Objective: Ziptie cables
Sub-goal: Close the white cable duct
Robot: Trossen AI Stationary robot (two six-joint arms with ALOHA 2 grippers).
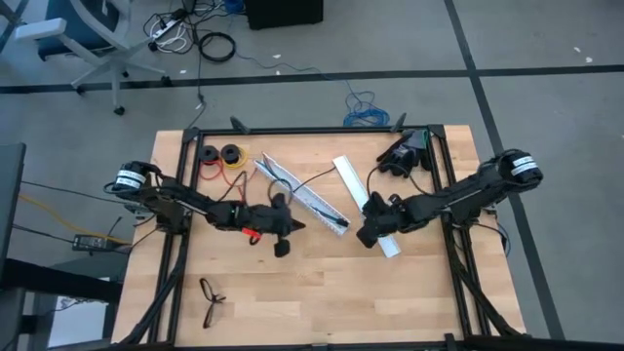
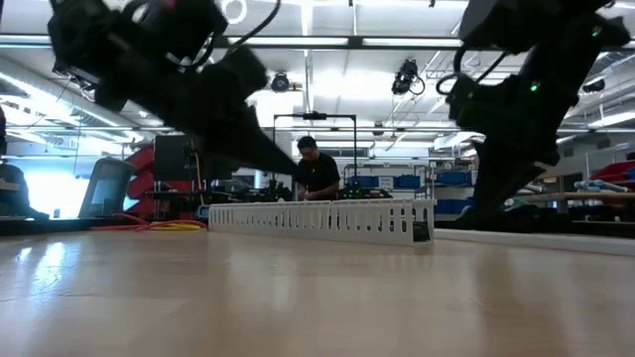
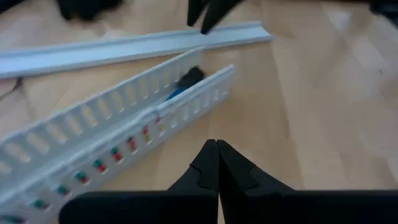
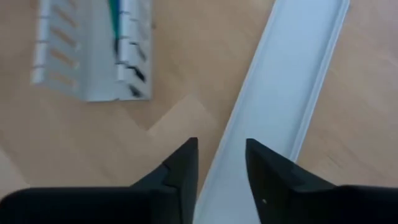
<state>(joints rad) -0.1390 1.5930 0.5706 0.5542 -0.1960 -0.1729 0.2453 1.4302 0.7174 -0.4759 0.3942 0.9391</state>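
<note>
Hovering right claw half-open over the flat white rail, holding nothing | left claw shut, empty, mid-tabletop | cables inside the slotted rail | ziptie unseen; I'd find it before descending.

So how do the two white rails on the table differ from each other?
The slotted rail has comb-like walls with gaps; the flat rail has smooth, unbroken low edges. The slotted rail is a deep channel with coloured wires lying inside it; the flat rail is shallow and holds nothing. The right gripper is open over the flat rail; the shut left gripper is beside the slotted rail. Both are long, white and lie on the table.
</note>
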